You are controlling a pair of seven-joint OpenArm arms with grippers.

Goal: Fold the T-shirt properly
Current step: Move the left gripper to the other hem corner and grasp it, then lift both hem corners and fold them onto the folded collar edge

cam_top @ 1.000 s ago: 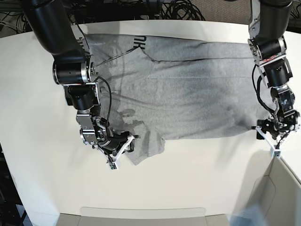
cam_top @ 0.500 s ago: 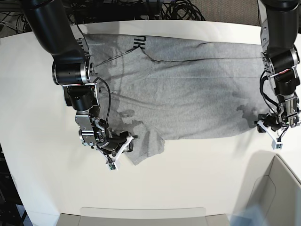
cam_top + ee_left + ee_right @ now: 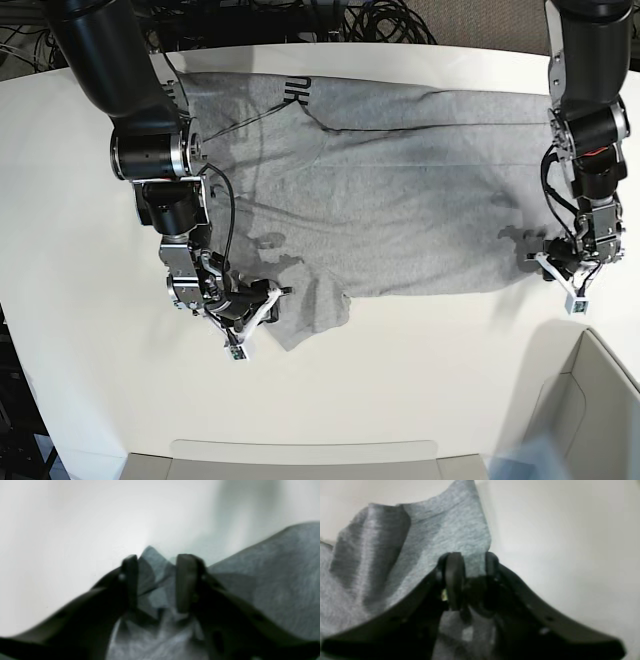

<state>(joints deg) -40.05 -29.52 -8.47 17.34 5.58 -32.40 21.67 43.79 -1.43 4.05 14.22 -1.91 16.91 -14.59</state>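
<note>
Heather-grey cotton fills much of the base view: the T-shirt [image 3: 400, 200] lies spread flat on the white table [image 3: 400, 380], with black block lettering showing near its far edge by the collar. The right gripper [image 3: 255, 305], on this view's left, sits at the near sleeve, where the cloth bunches into a small flap. The left gripper [image 3: 560, 265], on this view's right, sits at the near hem corner of the shirt. At the lower right corner stands a pale open bin [image 3: 590, 410]; the part of its inside that shows holds nothing I can make out. A second pale rim runs along the bottom edge, and its contents are out of view.

In the left wrist view, blurred, the left gripper [image 3: 156, 582] has its two dark fingers [image 3: 185, 580] set narrowly apart, with a peak of grey T-shirt [image 3: 275, 580] cloth standing between them. The cloth is not yet pinched, with the white table [image 3: 75, 517] beyond.

In the right wrist view the right gripper [image 3: 470, 577] also stands narrow, its fingers [image 3: 453, 577] on either side of an edge of the T-shirt [image 3: 420, 542], which rises in a crumpled fold to the left. Bare table [image 3: 570, 542] lies to the right.
</note>
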